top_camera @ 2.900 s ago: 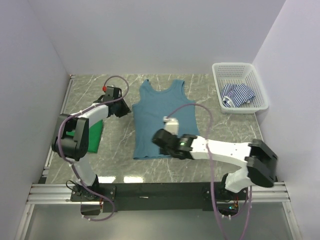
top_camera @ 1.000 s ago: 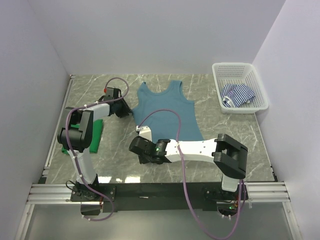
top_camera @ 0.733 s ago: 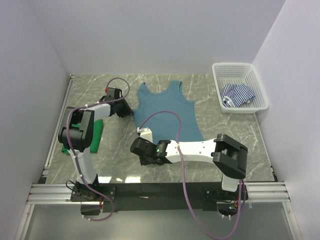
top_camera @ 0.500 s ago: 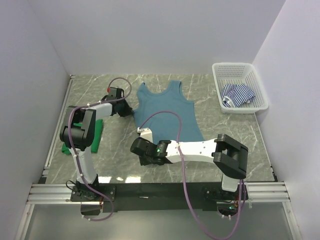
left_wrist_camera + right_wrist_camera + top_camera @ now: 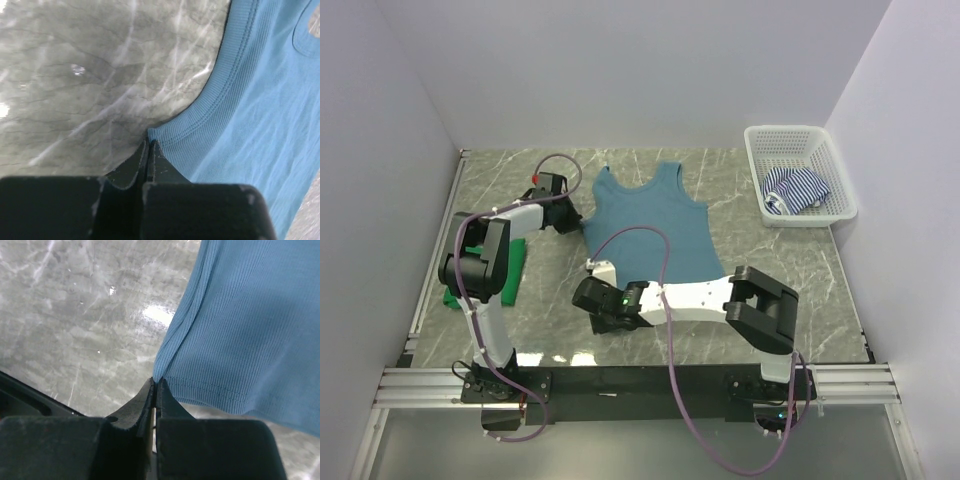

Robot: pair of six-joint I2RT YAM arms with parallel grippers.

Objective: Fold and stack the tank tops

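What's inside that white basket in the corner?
A crumpled navy-and-white striped tank top lies in the white basket. Whatever might be beneath the fabric is covered, so I cannot tell.

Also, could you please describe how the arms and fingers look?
Both have white links, black joints and a looping purple cable. The left arm has a red tab near its wrist; the right arm shows a green light. The fingers are black.

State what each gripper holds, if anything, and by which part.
Both hold the teal-blue tank top: the left gripper pinches the bottom of its armhole edge, the right gripper a corner of its bottom hem.
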